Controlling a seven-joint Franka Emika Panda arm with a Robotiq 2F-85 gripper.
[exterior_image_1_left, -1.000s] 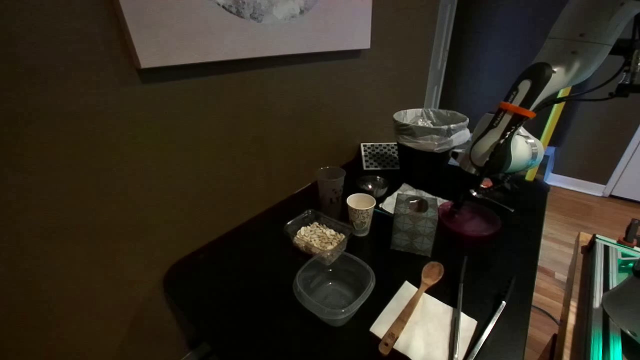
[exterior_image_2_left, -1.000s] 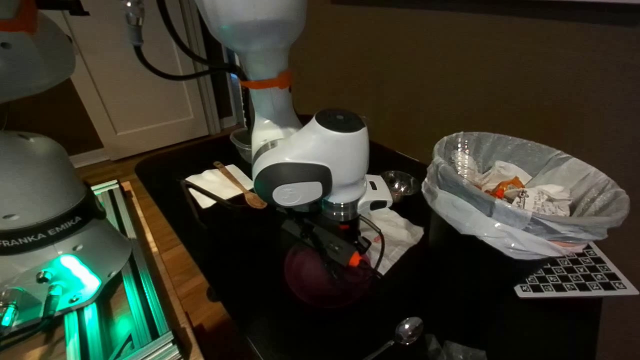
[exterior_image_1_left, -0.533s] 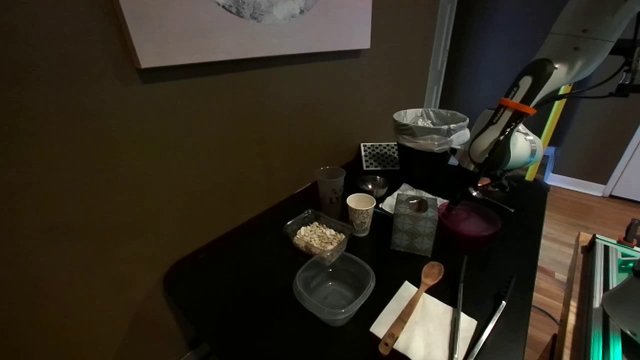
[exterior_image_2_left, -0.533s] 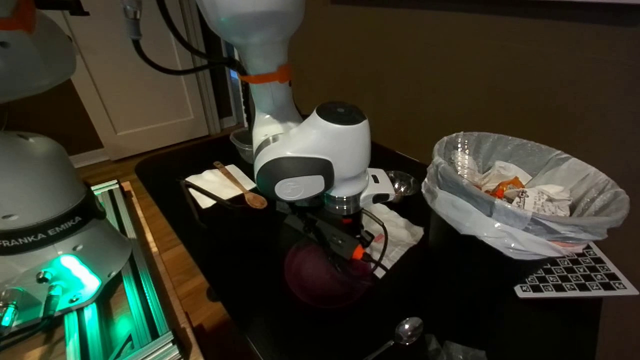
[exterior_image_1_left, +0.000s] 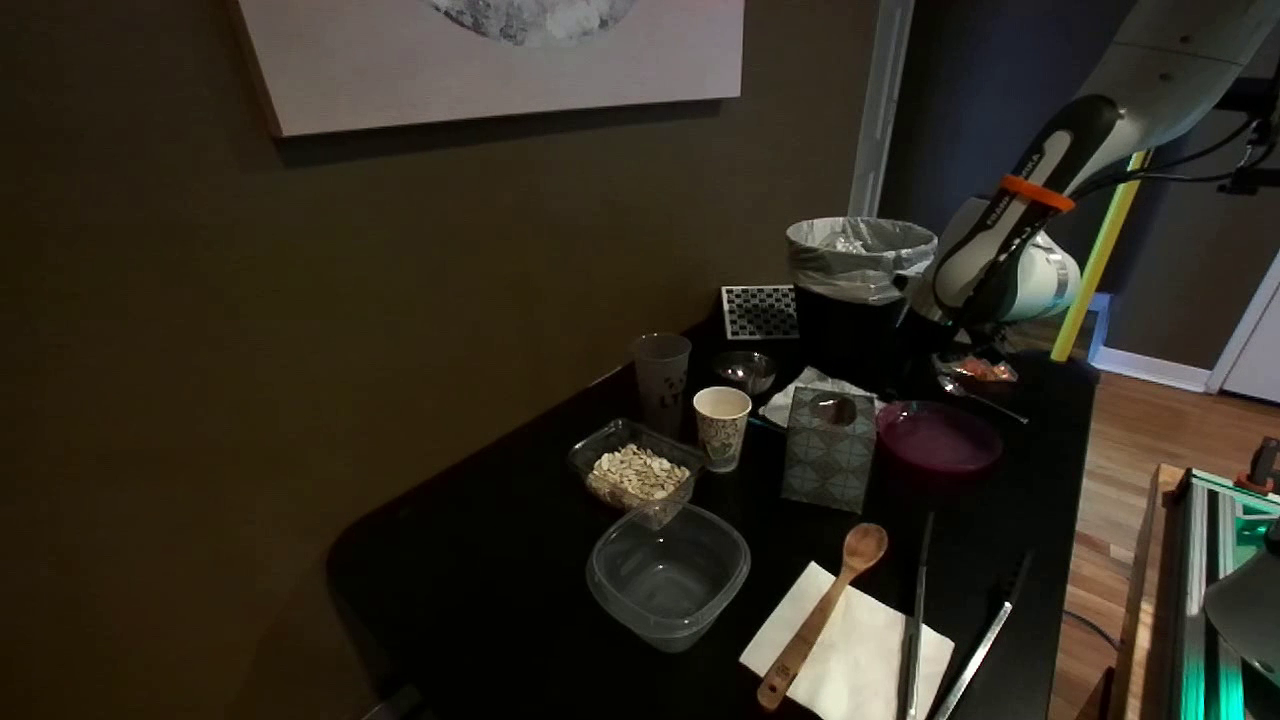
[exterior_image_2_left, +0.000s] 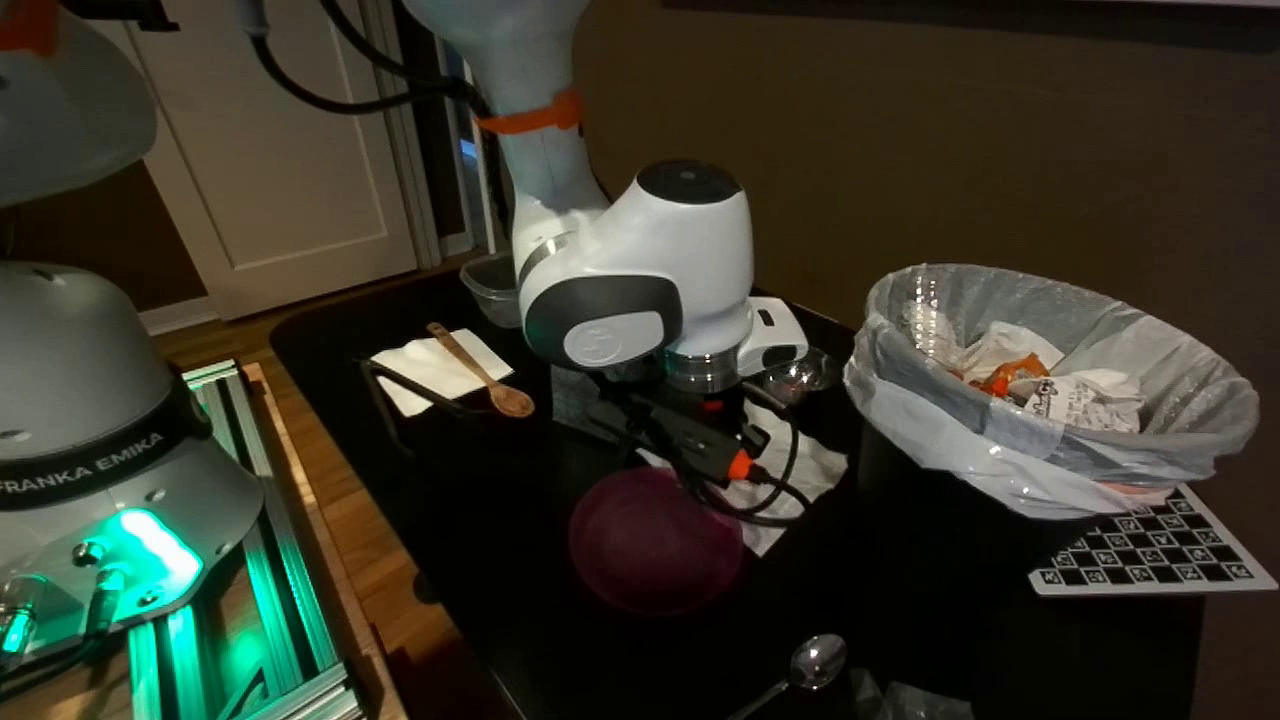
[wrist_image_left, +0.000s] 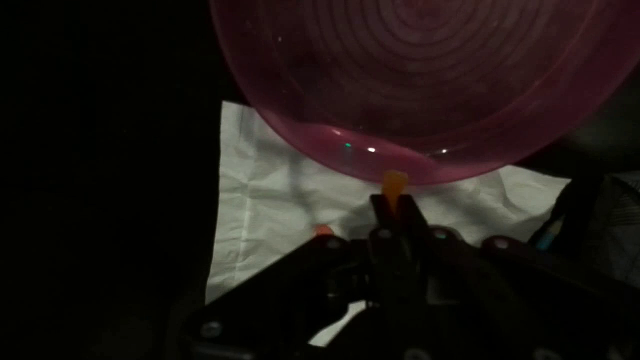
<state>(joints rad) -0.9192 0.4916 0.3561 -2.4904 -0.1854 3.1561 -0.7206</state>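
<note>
My gripper (wrist_image_left: 394, 212) is shut on a small orange piece (wrist_image_left: 394, 181) that sticks out from between the fingertips. In the wrist view the piece overlaps the near rim of a magenta bowl (wrist_image_left: 350, 147). Below lies a crumpled white napkin (wrist_image_left: 260, 200) with another small orange-red piece (wrist_image_left: 324, 229) on it, partly hidden by a finger link. The bowl also shows in both exterior views (exterior_image_1_left: 940, 440) (exterior_image_2_left: 655, 545), with the gripper at its edge on the napkin side (exterior_image_2_left: 800, 470). The fingertips are too dark to make out in the exterior views.
A lined trash bin (exterior_image_2_left: 1050, 440) stands beside the napkin. A tissue box (exterior_image_1_left: 830, 450), paper cup (exterior_image_1_left: 722, 428), plastic cup (exterior_image_1_left: 662, 375) and metal bowl (exterior_image_1_left: 745, 372) stand close by. A spoon (exterior_image_2_left: 818, 662), tongs (exterior_image_1_left: 917, 610), wooden spoon (exterior_image_1_left: 825, 615) and oats tub (exterior_image_1_left: 638, 472) also lie on the table.
The arm and gripper have risen and moved from over the magenta bowl toward the napkin and bin. More of the bowl now shows. The other objects have not moved.
</note>
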